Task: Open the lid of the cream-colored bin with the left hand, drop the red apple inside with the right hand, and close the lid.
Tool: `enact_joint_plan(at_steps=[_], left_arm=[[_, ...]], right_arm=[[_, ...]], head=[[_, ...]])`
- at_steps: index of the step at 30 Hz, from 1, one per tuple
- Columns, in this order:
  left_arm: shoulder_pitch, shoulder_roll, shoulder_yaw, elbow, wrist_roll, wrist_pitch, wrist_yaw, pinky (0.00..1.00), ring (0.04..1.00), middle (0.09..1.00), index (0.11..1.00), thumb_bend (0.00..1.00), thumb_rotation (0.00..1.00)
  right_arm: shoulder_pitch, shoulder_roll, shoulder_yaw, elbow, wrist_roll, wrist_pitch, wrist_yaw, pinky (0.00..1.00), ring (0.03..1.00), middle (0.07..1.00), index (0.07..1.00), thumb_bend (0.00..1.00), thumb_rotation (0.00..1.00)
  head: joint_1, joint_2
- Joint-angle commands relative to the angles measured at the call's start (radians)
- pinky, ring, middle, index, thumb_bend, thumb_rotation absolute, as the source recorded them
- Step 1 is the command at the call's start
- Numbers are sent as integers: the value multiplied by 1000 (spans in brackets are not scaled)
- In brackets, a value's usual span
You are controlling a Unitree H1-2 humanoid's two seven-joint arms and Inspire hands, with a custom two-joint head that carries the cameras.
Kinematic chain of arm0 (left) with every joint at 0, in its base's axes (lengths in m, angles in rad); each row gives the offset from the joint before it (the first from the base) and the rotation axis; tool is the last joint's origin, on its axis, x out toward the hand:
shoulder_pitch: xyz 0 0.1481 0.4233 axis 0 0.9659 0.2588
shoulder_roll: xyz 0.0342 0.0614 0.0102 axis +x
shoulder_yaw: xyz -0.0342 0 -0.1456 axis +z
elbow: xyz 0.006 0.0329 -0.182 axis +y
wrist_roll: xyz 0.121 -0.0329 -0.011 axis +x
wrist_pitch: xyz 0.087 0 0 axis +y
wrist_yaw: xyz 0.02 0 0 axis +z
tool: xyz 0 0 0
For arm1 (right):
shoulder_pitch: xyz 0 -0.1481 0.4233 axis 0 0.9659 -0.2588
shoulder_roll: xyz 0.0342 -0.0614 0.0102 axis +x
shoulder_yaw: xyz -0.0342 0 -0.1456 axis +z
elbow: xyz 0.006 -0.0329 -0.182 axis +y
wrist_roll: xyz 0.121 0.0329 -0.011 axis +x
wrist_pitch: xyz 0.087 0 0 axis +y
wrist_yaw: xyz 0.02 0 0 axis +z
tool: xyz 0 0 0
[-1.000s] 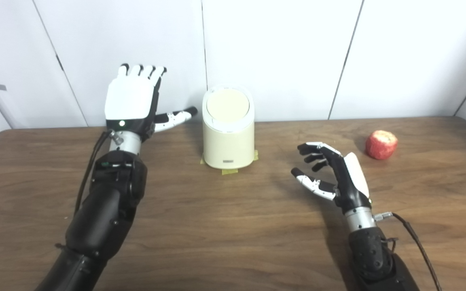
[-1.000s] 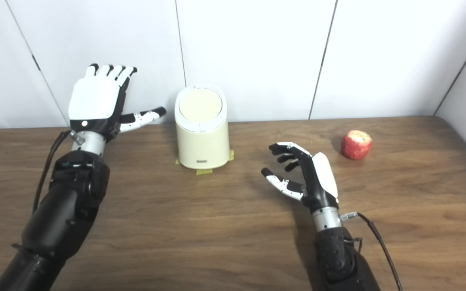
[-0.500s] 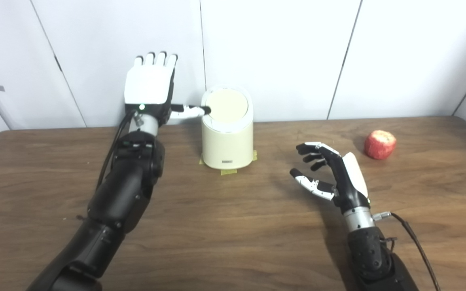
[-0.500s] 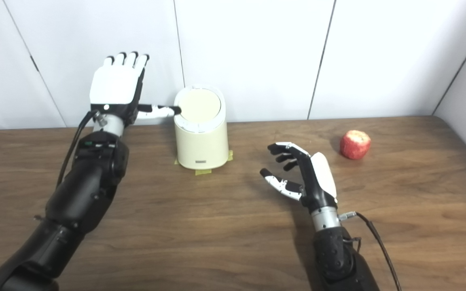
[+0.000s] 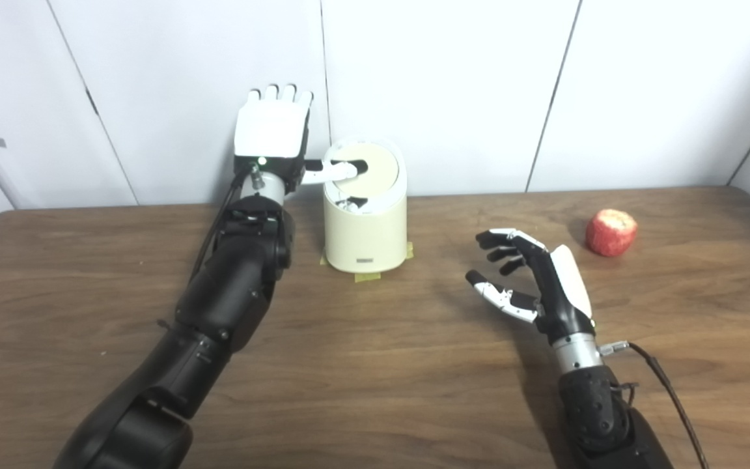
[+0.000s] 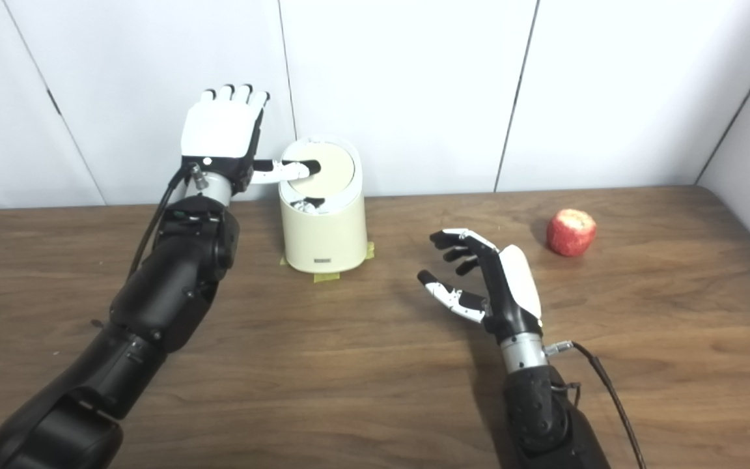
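Pressing its thumb on the tilted lid [image 5: 368, 170], the left hand [image 5: 271, 133] holds fingers upright, slightly spread.

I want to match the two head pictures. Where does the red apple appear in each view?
Left eye view: the red apple lies on the table at the far right, beyond the open right hand.
Right eye view: the same apple sits a little nearer the centre, still right of that hand.
Shared landmark: the cream-colored bin, left of centre in both.
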Motion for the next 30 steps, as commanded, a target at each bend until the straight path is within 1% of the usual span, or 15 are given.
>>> enact_joint_plan(at_steps=[1,3,5,6,8,11,14,15,16,17,21,22,23,26,30], left_arm=[[-78,2,-3,6,7,19,38,1000,1000,994,955,867,967],[-86,-4,-9,28,3,22,41,1000,1000,990,956,871,950],[-94,-12,-15,55,-1,29,46,1000,1000,985,957,877,936],[-97,-15,-19,67,-1,31,47,1000,1000,983,962,882,932],[-103,-15,-37,90,15,35,48,1000,1000,981,968,889,934],[-107,-8,-75,117,36,36,67,1000,1000,970,964,891,870],[-111,1,-108,137,61,34,87,1000,1000,966,960,909,827],[-110,5,-114,136,59,30,93,1000,1000,966,958,946,767],[-108,11,-119,132,53,21,109,1000,1000,967,960,967,732],[-106,18,-123,127,47,12,115,1000,995,961,956,984,672],[-101,29,-129,120,35,5,129,1000,1000,969,958,1000,451],[-101,32,-136,116,43,10,121,1000,1000,970,960,1000,386],[-101,34,-140,114,49,14,116,1000,1000,975,964,1000,349],[-101,42,-158,107,63,22,83,1000,1000,994,983,1000,284],[-103,57,-180,101,83,22,58,1000,1000,1000,994,1000,261]], right_arm=[[-2,18,4,-7,1,-22,-21,488,618,668,664,298,326],[-1,18,4,-10,1,-22,-21,481,613,668,665,298,357],[1,20,3,-17,0,-11,-19,464,599,662,665,299,354],[1,21,3,-19,0,-10,-18,466,600,660,665,299,333],[2,21,3,-20,0,-13,-18,471,603,661,665,297,324],[5,22,4,-28,1,0,-10,492,618,667,668,300,360],[3,21,5,-26,1,-4,-13,498,622,671,668,299,353],[3,21,6,-27,-1,-3,-14,497,624,674,668,298,351],[2,21,6,-25,-3,-3,-15,495,623,674,668,298,351],[2,20,6,-24,-3,-4,-15,493,622,674,668,298,350],[-2,21,7,-15,-2,-15,-20,486,614,670,667,304,338],[-1,22,7,-18,-2,-12,-19,484,613,668,666,305,337],[-1,23,7,-20,-2,-9,-19,483,611,666,665,304,337],[-1,23,7,-17,-1,-15,-21,479,609,663,663,304,326],[-4,22,8,-7,-2,-25,-26,460,598,661,663,302,320]], head=[[1,1],[-2,2],[-4,2],[-3,3],[-1,3],[-2,5],[-1,7],[-1,7],[-1,7],[-1,7],[-2,6],[-2,6],[-2,6],[1,8],[-1,8]])
